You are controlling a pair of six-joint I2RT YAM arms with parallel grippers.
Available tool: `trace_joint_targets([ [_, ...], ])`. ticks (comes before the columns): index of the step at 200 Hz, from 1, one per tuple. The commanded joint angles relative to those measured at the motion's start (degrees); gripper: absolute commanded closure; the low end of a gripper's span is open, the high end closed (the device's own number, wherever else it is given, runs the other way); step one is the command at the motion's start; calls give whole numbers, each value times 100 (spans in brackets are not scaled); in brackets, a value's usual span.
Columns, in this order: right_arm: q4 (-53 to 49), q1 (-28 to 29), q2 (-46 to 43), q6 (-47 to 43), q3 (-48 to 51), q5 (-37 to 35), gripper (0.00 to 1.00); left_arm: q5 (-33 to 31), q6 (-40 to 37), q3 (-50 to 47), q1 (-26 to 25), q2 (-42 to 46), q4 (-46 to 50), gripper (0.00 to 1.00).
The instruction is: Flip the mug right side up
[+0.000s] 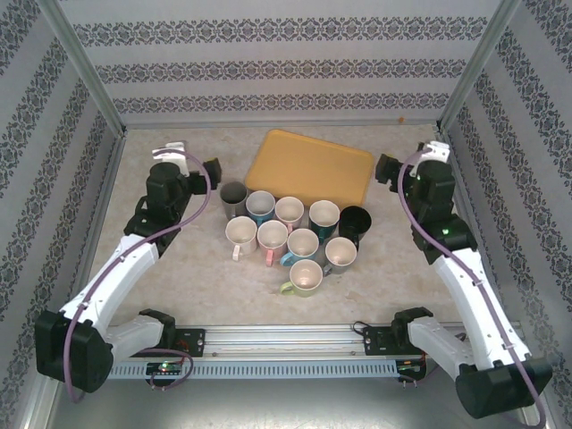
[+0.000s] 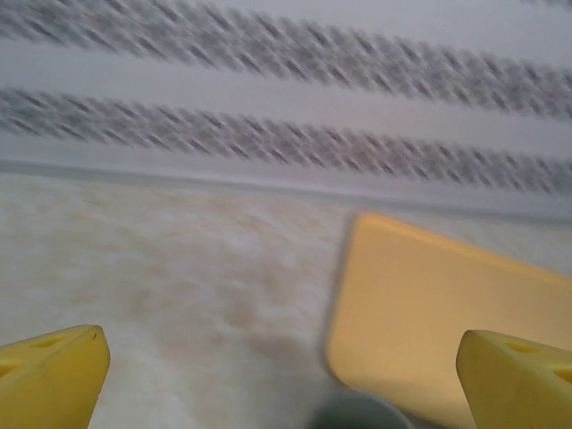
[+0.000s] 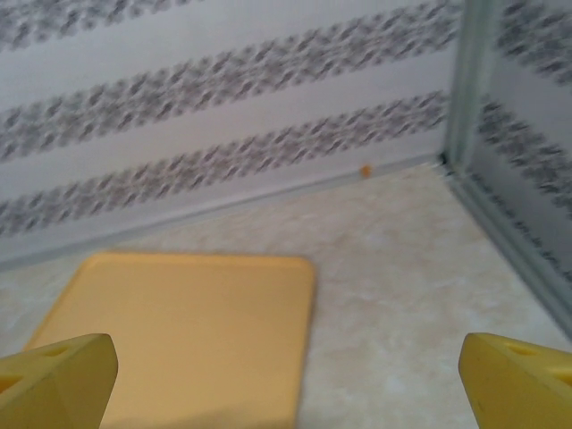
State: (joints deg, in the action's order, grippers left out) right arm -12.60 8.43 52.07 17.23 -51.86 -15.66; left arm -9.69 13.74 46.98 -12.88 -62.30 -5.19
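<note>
Left gripper (image 2: 282, 371) jaws wide apart, empty, raised clear of grey mug (image 1: 233, 197), standing mouth-up mid-table by near-left corner of yellow tray (image 1: 311, 166), other mugs (image 1: 295, 234) beside it. Flip looks done; next: draw back to rest. Right gripper (image 1: 386, 170) apart too, empty.

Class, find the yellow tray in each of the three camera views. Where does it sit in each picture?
Top external: yellow tray, upper middle.
Left wrist: yellow tray, lower right.
Right wrist: yellow tray, lower left.
Shared landmark: the striped back wall beyond the tray's far edge.
</note>
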Motion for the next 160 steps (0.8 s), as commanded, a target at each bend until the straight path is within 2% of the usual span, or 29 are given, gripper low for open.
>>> trace_joint_targets([
  [1,1118,-428,-111,-90,714,-593,2,-1046,-801,-801,494,174,-1287,0],
  [9,1179,-612,-4,-202,874,-437,2,-1254,-1259,-973,603,70,-1603,0],
  [21,1184,-784,237,-477,1072,-209,2,-1516,-1248,-984,811,-195,-1420,0],
  [40,1642,-907,510,-948,1640,49,2,-1190,-1312,-1085,1016,-529,-1152,0],
  [61,2920,-1201,605,-1436,2627,1226,2,-616,-1199,-1654,1290,-653,-1516,0],
  [94,4199,-1326,961,-1088,3612,1162,2,-204,-814,-2473,1495,-811,-2302,0],
  [110,4580,-1335,1191,-1094,3627,1488,2,-43,-863,-2618,1507,-1133,-2860,0],
  [118,5116,-1335,1323,-1160,3757,1721,2,15,-897,-2612,1509,-1175,-2929,0],
  [136,6293,-1335,1639,-1016,4080,1669,2,62,-876,-2832,1508,-1525,-4086,0],
  [146,6494,-1335,1845,-945,4030,1656,2,31,-711,-2849,1517,-1803,-4377,0],
  [160,6585,-1303,2171,-961,3854,1791,2,377,-932,-2988,1496,-2459,-5467,0],
])
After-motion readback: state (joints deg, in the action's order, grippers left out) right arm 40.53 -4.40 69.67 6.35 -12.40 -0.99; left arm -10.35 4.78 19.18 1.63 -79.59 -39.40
